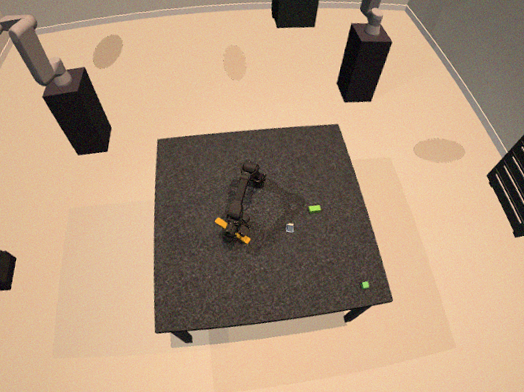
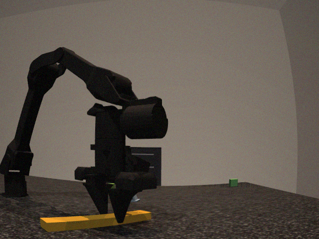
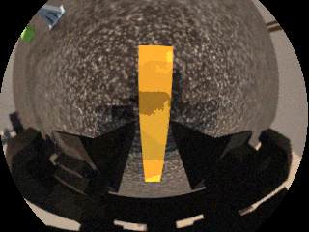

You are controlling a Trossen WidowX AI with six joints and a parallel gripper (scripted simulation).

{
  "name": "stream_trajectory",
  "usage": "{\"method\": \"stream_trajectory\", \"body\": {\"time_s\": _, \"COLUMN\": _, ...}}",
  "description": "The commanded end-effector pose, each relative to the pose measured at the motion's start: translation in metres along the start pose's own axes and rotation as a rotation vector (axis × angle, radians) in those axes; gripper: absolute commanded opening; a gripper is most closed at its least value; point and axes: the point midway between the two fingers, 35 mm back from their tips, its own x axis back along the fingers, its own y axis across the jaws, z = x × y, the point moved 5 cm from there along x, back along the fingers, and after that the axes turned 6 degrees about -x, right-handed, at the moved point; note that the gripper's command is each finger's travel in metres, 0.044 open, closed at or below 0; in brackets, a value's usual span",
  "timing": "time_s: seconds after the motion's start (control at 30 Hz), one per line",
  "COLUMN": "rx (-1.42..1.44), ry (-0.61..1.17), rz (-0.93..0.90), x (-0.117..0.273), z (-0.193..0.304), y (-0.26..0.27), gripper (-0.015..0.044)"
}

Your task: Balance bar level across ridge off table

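Note:
The orange bar lies flat on the dark table. My gripper points down over the bar's middle part, with one fingertip low on each long side. In the wrist view narrow gaps show between the fingertips and the bar, so the gripper is open around it, not clamped on it. The small pale blue-grey ridge stands apart from the bar, toward the table's middle; in the exterior view it is mostly hidden behind the gripper.
A bright green block lies beyond the ridge, largely hidden by the gripper in the exterior view. A small green cube sits near the table's far right corner. The arm's base stands on the table.

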Motion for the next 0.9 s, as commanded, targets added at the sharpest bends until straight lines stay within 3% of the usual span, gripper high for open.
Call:
{"method": "stream_trajectory", "body": {"time_s": 0.0, "rx": 0.0, "ry": 0.0, "rz": 0.0, "x": 0.0, "z": 0.0, "y": 0.0, "gripper": 0.0131}}
{"method": "stream_trajectory", "body": {"time_s": 0.23, "rx": 0.0, "ry": 0.0, "rz": 0.0, "x": 0.0, "z": 0.0, "y": 0.0, "gripper": 0.0085}}
{"method": "stream_trajectory", "body": {"time_s": 0.37, "rx": 0.0, "ry": 0.0, "rz": 0.0, "x": 0.006, "z": 0.0, "y": -0.001, "gripper": 0.0}}
{"method": "stream_trajectory", "body": {"time_s": 0.87, "rx": 0.002, "ry": 0.001, "rz": 0.001, "x": 0.045, "z": -0.002, "y": -0.004, "gripper": 0.0}}
